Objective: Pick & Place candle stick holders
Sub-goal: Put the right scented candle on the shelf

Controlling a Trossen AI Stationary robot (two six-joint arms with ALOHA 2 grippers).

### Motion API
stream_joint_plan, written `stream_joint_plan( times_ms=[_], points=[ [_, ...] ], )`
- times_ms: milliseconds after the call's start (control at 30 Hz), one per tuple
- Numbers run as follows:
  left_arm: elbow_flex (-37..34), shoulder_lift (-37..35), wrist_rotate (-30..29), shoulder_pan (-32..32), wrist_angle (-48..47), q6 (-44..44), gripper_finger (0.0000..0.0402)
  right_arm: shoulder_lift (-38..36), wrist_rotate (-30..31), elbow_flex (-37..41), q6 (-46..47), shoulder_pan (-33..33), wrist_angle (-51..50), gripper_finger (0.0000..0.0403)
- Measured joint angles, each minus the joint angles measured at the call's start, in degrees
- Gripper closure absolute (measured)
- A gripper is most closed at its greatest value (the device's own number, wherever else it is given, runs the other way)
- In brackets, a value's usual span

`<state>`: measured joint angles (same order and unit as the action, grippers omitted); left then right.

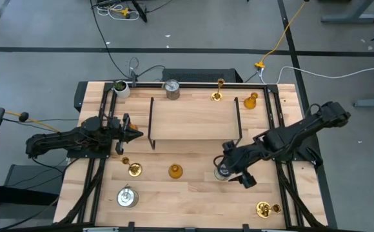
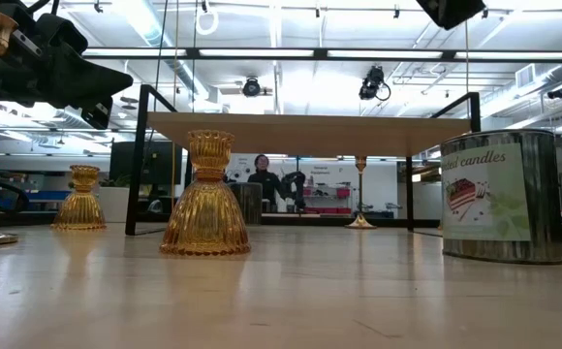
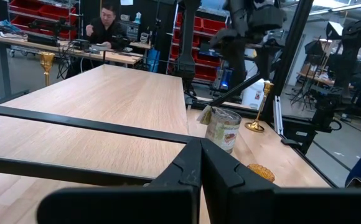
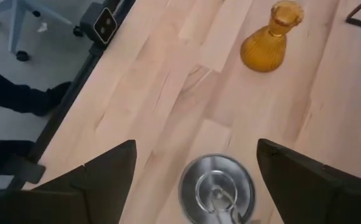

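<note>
A silver-grey can-shaped holder [image 4: 216, 190] stands on its base on the table, right of middle. My right gripper [image 4: 196, 158] hangs open above it, slanting down, one finger on either side and clear of it; in the high view this gripper [image 1: 231, 164] is just over the can [image 1: 220, 173]. An amber holder [image 1: 175, 171] and a gold brass one [image 1: 134, 169] stand to the can's left. My left gripper [image 1: 135, 134] waits shut and level at the rack's left end.
The wooden rack [image 1: 193, 119] with black wire sides stands mid-table. Behind it stand a silver can [image 1: 171, 89], a gold holder [image 1: 218, 95], an amber holder [image 1: 251, 101] and a whitish cup [image 1: 120, 88]. Near the front edge stand a silver can [image 1: 127, 196] and a gold holder [image 1: 264, 208].
</note>
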<state>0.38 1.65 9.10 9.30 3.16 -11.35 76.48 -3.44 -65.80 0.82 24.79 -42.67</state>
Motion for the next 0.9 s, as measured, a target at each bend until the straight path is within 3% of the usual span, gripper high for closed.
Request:
stream_joint_plan(
  times_ms=[900],
  points=[
    [0.0,0.0,0.0,0.0,0.0,0.0,0.0394,9.1,1.7,0.5,-1.7,2.6,-4.4,0.0069]
  ],
)
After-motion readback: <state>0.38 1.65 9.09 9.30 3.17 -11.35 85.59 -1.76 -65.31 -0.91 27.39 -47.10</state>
